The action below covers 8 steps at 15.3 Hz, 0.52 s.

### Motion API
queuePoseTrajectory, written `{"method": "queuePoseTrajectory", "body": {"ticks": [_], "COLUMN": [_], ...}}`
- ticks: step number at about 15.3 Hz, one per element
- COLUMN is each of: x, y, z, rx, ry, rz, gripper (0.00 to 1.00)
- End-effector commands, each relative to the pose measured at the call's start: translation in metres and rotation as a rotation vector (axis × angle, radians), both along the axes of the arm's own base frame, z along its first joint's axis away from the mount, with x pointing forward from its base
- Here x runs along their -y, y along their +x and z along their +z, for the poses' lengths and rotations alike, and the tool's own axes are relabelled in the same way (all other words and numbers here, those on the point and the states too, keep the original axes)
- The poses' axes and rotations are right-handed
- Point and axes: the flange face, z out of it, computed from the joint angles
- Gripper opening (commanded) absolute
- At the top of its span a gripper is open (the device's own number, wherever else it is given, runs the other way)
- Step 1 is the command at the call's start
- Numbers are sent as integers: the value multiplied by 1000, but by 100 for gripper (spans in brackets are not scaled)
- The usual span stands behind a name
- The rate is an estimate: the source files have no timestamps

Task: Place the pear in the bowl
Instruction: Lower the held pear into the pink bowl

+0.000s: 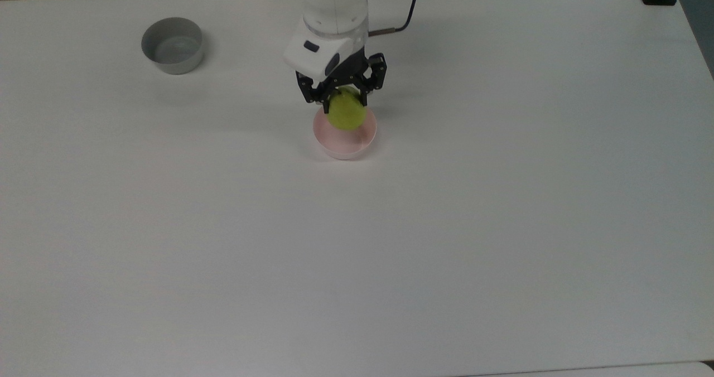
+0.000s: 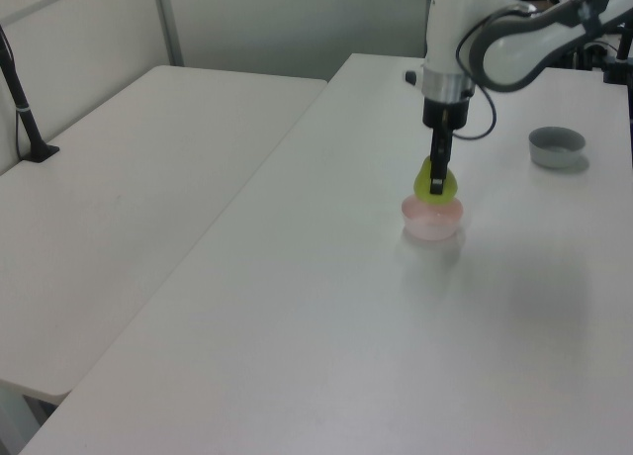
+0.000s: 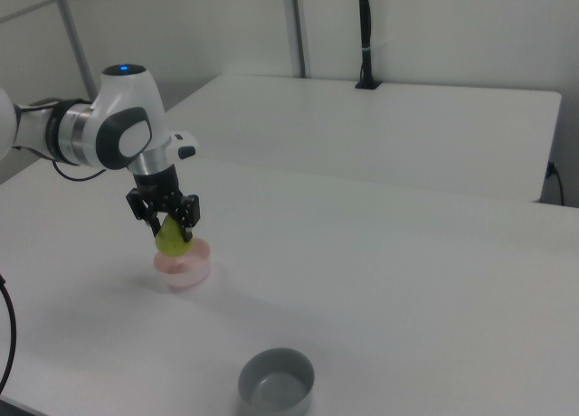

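Pear [image 1: 346,115] hangs clamped in the gripper [image 1: 341,96], just above the pink bowl [image 1: 357,140], toward its far rim in the top view. Not yet released. Risk, as judged: the drop lands off-centre, strikes the rim and tips the light bowl, or the pear rolls out across the worktop [image 1: 446,226]. Grey bowl [image 1: 172,45] stands well apart.

White rounded arm [image 3: 122,131], grey joints, black fingers [image 1: 319,99], black cable.
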Motion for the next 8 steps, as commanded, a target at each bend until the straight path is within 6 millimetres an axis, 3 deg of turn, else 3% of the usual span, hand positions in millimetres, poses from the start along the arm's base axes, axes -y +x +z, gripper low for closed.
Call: {"method": "queuePoseTrajectory", "body": {"ticks": [1,6,7,8], "x": [-9,-9,-8,-5], "y": [1,3,3,3], "z": [-18,-38,-37,-37], "rx": [19,-2,-2,-3], "ry": [-15,-44,-45,-45], "rz": [-15,1,-1,-5], "gripper": [0,0,7,29]}}
